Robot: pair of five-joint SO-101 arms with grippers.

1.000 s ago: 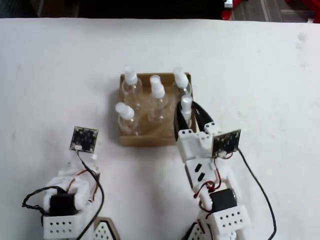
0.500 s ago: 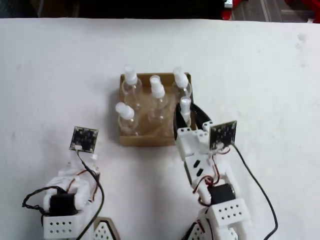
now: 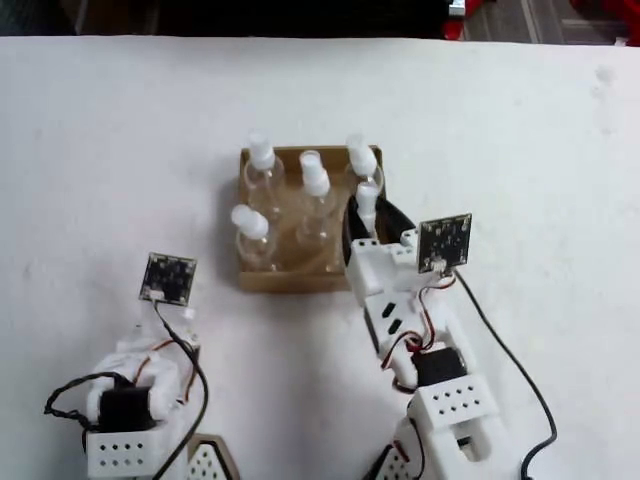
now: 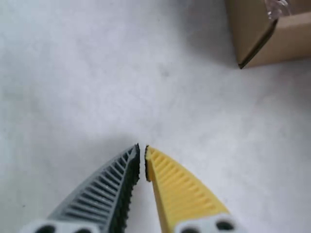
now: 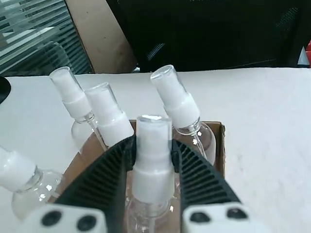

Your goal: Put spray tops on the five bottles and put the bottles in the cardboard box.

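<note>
worktop (image 3: 120,120) being occupied by cardboard box (image 3: 290,277) | four topped bottles (image 3: 313,185) being housed upright in box | fifth bottle (image 5: 152,194) being clamped at its spray top by right gripper (image 5: 151,143), at box's right side | left gripper (image 4: 142,148) being held clenched over bare worktop near box corner

White table (image 3: 520,130) spans view; brown cardboard box (image 3: 290,280) sits directly on it, near middle.

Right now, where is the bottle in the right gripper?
High view: the bottle is at the cardboard box's right side, in front of the back-right bottle, spray top clamped by the right gripper.
</note>
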